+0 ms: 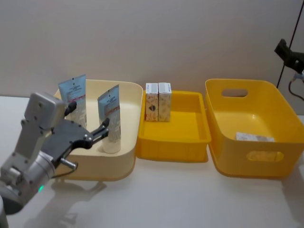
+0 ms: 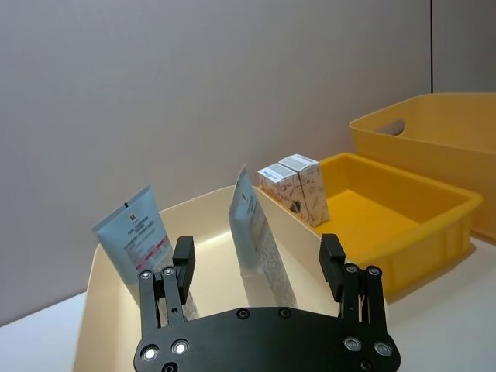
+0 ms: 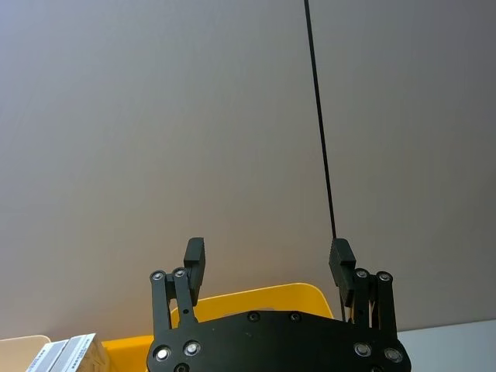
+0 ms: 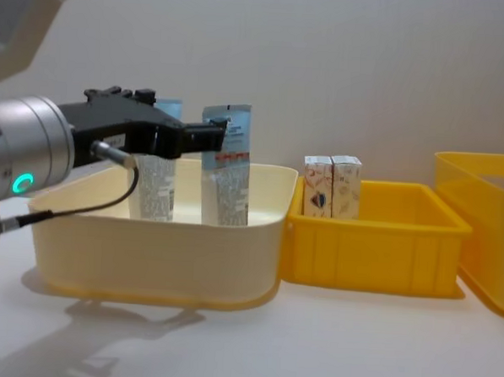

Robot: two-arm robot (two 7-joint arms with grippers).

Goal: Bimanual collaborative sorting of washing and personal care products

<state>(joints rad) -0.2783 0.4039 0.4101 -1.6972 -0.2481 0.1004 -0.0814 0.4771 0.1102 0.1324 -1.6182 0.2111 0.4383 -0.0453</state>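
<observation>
While the left gripper point(image 1: 88, 118) hovers over the near left part of the cream bin point(image 1: 128, 159), its jaws stand spread and hold nothing. In the left wrist view the nearer light-blue tube point(image 2: 256, 232) rises in the gap beyond the two fingers. In the chest view one fingertip sits right at that tube's upper edge, though I cannot tell if it touches.

The farther light-blue tube point(image 1: 73, 97) stands upright at the bin's far left, close to the nearer one. Both rest on their whitish caps.

Just right of the cream bin, touching it, is a shallow yellow tray point(image 1: 173, 147). Two small white cartons point(image 1: 158, 101) stand side by side against its far left wall.

Further right sits a deep yellow bin point(image 1: 247, 164) with handle slots. A pale flat pack point(image 1: 255, 137) lies at its near wall, and what it is I cannot tell.

The right gripper point(image 3: 268, 260) is held high at the far right, well apart from the products. Its jaws are spread and hold nothing.

As I judge it, the sorting is early or mid-way. Tubes and cartons are grouped by kind, but neither gripper has anything in hand. The step in hand looks like a grasp on the nearer tube, and the farther tube and both cartons are untouched.
</observation>
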